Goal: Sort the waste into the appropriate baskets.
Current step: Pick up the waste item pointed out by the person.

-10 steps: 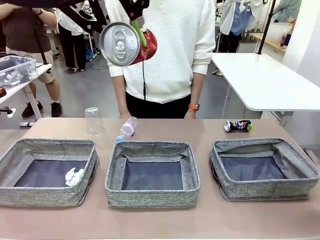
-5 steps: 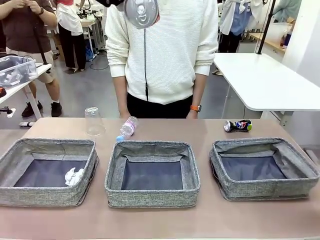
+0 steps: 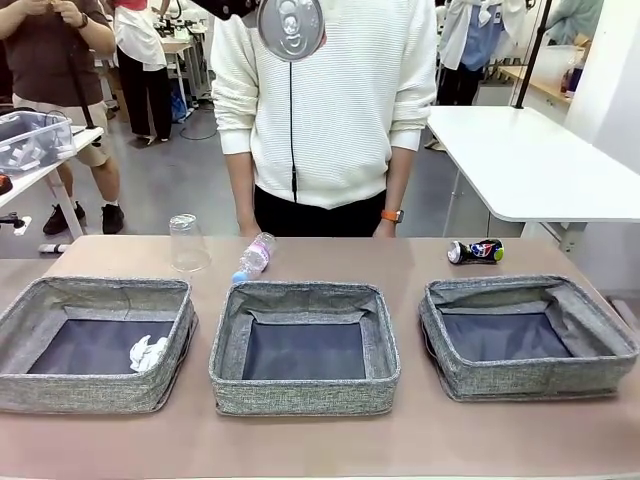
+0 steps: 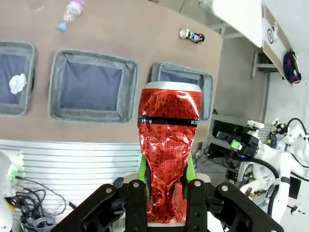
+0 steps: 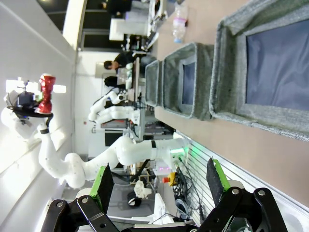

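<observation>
Hanging at the very top of the front view, the crushed red can (image 3: 290,28) shows its silver tabbed end to the camera, so its long axis runs roughly toward the lens, high above the brown surface (image 3: 400,440). Three grey baskets sit in a row near the front edge. The left basket (image 3: 20,330) holds the crumpled paper ball (image 3: 148,353); the middle basket (image 3: 225,345) and the right basket (image 3: 605,330) show bare dark bottoms. Beyond them the clear plastic cup (image 3: 187,243) stands mouth down. The bottle (image 3: 256,254) lies with its blue cap toward the middle basket. The dark-blue can (image 3: 475,251) lies on its side behind the right basket, long axis left to right. A person (image 3: 330,110) in a white top stands at the far edge, and a white table (image 3: 530,160) stands in the room to the right.

From the left wrist, the left fingers (image 4: 142,175) are clenched on the red can's pinched waist. The can stands along them, its top rim pointing away toward the baskets far below. It seems to be over the strip between the middle and right ones, though the angle makes that hard to judge. Open air surrounds it.

From the right wrist, rolled sideways, the right fingers (image 5: 102,186) are spread wide, grasping nothing. They sit off the surface's near edge, well apart from the baskets.
</observation>
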`<state>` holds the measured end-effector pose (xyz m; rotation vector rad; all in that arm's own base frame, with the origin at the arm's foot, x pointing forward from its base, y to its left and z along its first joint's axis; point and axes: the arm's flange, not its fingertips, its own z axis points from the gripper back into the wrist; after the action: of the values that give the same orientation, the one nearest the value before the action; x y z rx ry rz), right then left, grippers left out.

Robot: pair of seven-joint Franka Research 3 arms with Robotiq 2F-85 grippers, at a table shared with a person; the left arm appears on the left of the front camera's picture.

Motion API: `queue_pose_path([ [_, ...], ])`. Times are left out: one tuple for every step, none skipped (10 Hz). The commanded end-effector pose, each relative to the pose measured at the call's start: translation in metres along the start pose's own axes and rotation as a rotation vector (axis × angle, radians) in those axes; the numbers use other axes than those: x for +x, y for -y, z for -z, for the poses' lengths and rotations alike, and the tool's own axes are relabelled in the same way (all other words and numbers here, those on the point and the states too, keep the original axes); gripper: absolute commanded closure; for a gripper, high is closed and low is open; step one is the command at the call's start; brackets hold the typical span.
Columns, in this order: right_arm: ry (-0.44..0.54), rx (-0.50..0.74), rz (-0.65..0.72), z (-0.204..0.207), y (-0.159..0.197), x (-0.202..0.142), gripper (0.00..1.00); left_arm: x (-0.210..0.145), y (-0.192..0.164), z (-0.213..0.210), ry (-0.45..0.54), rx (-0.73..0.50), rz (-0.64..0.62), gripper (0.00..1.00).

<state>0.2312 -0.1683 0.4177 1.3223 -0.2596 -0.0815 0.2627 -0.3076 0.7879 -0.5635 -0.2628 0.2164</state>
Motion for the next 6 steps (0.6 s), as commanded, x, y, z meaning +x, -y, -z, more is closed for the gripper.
queue_pose_path([
  [0.007,-0.003,0.006,-0.001,-0.003,0.002,0.0,0.001,-0.001,0.0,0.001,0.001,-0.002,0.69],
  [0.007,-0.003,0.006,-0.001,-0.003,0.002,0.0,-0.002,-0.006,0.012,-0.002,0.042,-0.019,0.69],
  [0.007,-0.003,0.006,-0.001,-0.003,0.002,0.0,-0.004,-0.011,0.023,-0.026,0.056,-0.02,0.69],
  [0.007,-0.003,0.006,-0.001,-0.003,0.002,0.0,-0.006,-0.015,0.033,-0.011,0.094,-0.051,0.69],
  [0.007,-0.003,0.006,-0.001,-0.003,0.002,0.0,0.0,-0.005,0.014,-0.017,0.03,-0.001,0.69],
  [0.007,-0.003,0.006,-0.001,-0.003,0.002,0.0,0.0,-0.005,0.014,-0.017,0.03,-0.001,0.69],
])
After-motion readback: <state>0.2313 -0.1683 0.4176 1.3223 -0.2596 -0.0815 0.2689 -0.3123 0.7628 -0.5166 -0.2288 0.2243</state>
